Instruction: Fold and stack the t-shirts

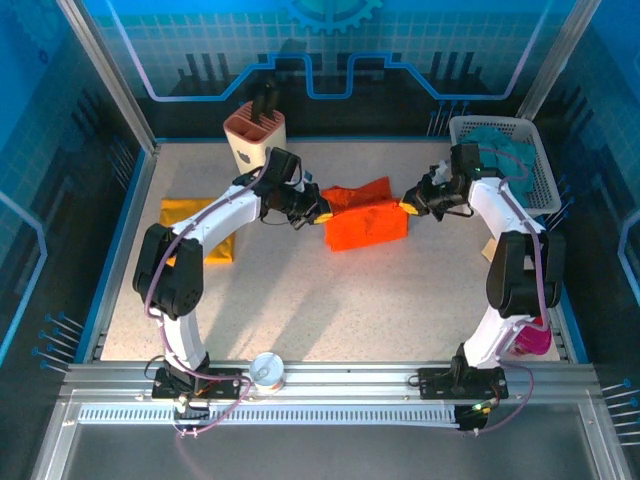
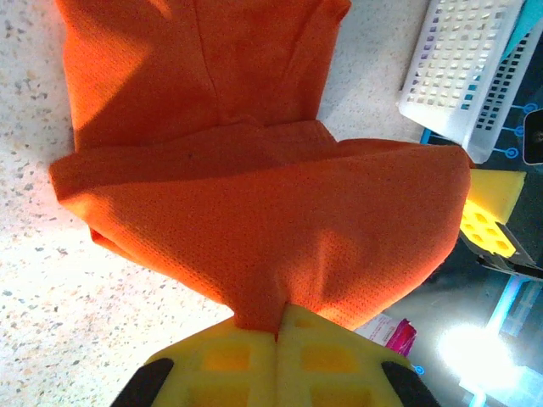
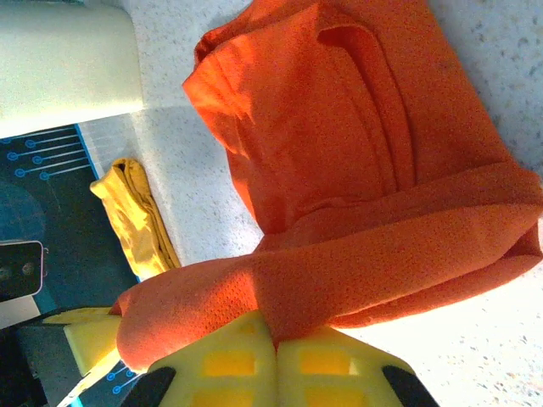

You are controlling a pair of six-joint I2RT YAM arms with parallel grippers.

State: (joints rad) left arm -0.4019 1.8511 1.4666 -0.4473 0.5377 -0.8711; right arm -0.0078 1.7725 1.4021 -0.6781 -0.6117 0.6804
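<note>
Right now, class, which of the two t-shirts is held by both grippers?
The orange-red t-shirt, pinched at opposite ends by the left gripper and right gripper; the mustard-yellow t-shirt lies apart at the left, ungripped.

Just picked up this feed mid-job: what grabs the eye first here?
The orange-red t-shirt lies mid-way across the table, pinched at opposite edges by the left tool and right tool, both shut on it. The mustard-yellow t-shirt lies at the left side, and a white basket holding teal cloth sits far right.
</note>
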